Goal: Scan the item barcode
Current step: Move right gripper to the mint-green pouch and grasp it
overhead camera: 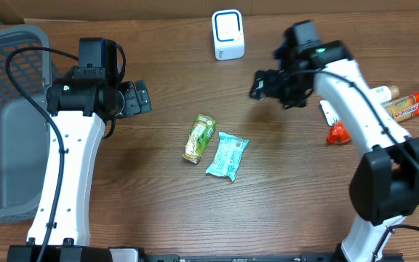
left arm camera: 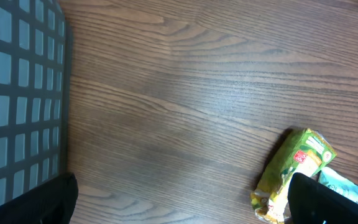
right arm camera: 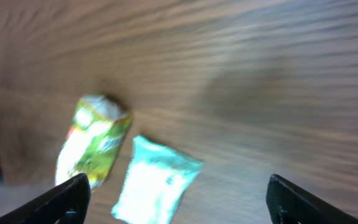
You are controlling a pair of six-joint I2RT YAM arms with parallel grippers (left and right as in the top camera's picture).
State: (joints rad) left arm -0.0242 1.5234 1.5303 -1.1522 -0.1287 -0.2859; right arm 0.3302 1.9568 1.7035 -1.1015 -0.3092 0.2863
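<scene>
Nearest, in the middle: teal pack (overhead camera: pixel 227 156), lying flat, just beside green pack (overhead camera: pixel 199 137) — item prob. one of these, can't tell which. Prob. light, soft, crinkly film; likely slippery and quick to buckle, so best pinched across the short width near the middle, not by a sealed end, w/ barcode face left uncovered. Further back: left gripper (overhead camera: pixel 142 97) gaping wide, holding nothing, near basket (overhead camera: pixel 6 73). Right gripper (overhead camera: pixel 259 84) also spread wide, empty, hovering past the packs, touching neither. Farthest: scanner (overhead camera: pixel 228 34), upright at the back — well apart from both packs; red pack (overhead camera: pixel 338 133) off to the right.
</scene>
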